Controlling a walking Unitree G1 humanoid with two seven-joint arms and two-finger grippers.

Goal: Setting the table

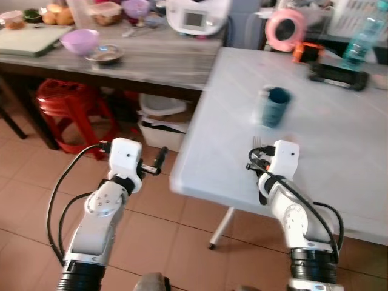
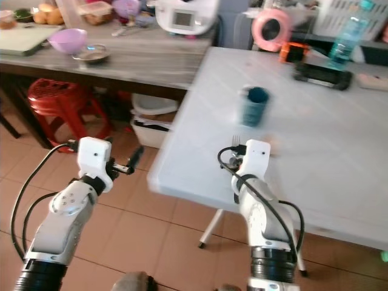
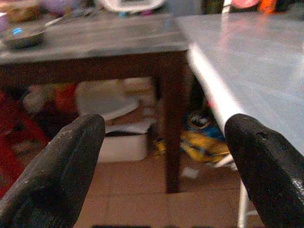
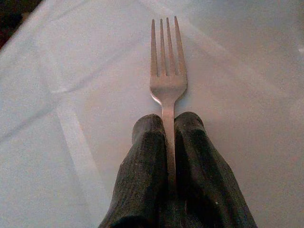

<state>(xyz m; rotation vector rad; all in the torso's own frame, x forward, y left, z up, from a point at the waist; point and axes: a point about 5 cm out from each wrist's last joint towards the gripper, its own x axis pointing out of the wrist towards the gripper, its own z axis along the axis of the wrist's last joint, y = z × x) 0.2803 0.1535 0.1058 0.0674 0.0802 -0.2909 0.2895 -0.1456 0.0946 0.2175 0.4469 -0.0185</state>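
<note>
Your left gripper [image 3: 164,156] spread wide over the floor beside the white table [image 1: 339,176], your right gripper [image 4: 166,124] above that table near its front edge, pinching a fork [image 4: 167,71] by the handle, blue cup [image 1: 274,106] beyond it.

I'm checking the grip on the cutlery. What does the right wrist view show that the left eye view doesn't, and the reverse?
Right wrist view alone: the fork's handle pinched between the right gripper's shut fingers.

Left eye view alone: the blue cup ahead of the fork, the wooden table with a purple bowl, the red stool, and the left gripper open over the floor.

Both: the fork above the white table.
</note>
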